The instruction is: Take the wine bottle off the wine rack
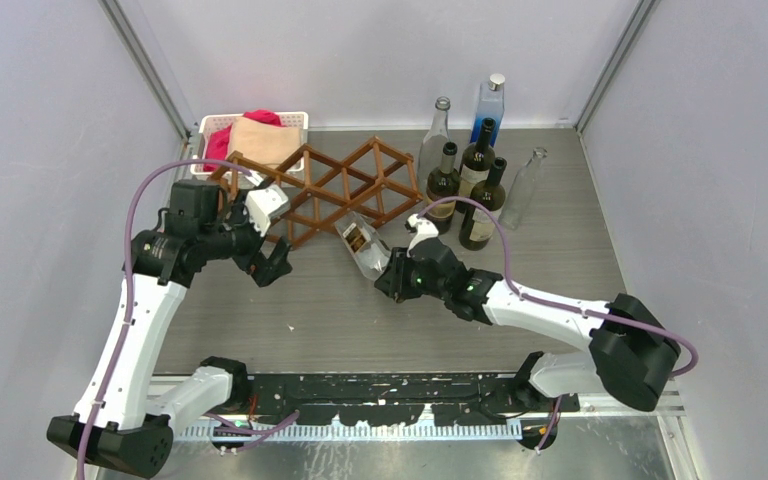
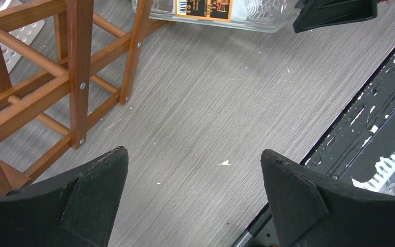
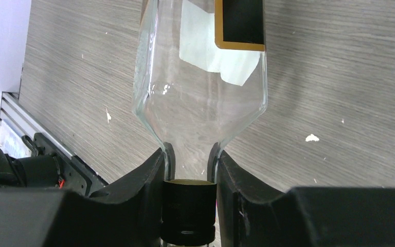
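Near the table's middle, before the rack (image 1: 343,172), the bottle (image 1: 361,250) is gripped by its neck in the right tool (image 3: 190,164), its base at the rack's front bars. The left tool (image 2: 194,159) is held open beside the rack's left end. The smooth neck could be lost, or the rack dragged if the base catches on a bar.
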`<control>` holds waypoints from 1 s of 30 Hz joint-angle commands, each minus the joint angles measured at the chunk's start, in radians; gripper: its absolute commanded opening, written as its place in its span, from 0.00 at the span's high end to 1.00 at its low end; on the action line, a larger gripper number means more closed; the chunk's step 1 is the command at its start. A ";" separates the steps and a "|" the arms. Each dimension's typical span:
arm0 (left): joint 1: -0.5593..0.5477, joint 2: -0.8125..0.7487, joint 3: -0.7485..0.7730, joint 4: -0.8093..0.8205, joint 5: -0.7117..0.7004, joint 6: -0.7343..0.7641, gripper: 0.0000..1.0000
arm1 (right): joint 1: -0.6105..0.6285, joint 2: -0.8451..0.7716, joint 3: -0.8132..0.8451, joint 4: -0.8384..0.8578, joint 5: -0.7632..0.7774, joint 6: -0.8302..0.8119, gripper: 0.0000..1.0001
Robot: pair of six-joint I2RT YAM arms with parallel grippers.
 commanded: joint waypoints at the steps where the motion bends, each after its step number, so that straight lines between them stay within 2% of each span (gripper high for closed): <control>1: 0.002 -0.010 -0.023 0.050 0.052 0.054 0.00 | 0.022 -0.103 0.025 0.131 -0.064 0.011 0.99; 7: 0.002 -0.064 -0.094 0.051 0.130 0.196 0.00 | 0.039 -0.178 0.041 0.022 -0.150 0.015 0.99; 13: -0.011 -0.138 -0.156 0.019 0.273 0.410 0.00 | 0.042 -0.240 0.110 -0.189 -0.256 0.002 0.99; 15: -0.036 -0.153 -0.172 0.018 0.282 0.460 0.00 | 0.044 -0.262 0.119 -0.217 -0.274 0.008 0.99; 18: -0.102 -0.157 -0.198 0.035 0.249 0.496 0.00 | 0.047 -0.269 0.136 -0.219 -0.295 0.020 0.99; 24: -0.297 -0.149 -0.286 0.118 0.083 0.453 0.00 | 0.069 -0.188 0.219 -0.174 -0.321 0.041 0.99; 30: -0.378 -0.185 -0.386 0.186 0.028 0.393 0.00 | 0.108 -0.089 0.333 -0.137 -0.318 0.033 0.99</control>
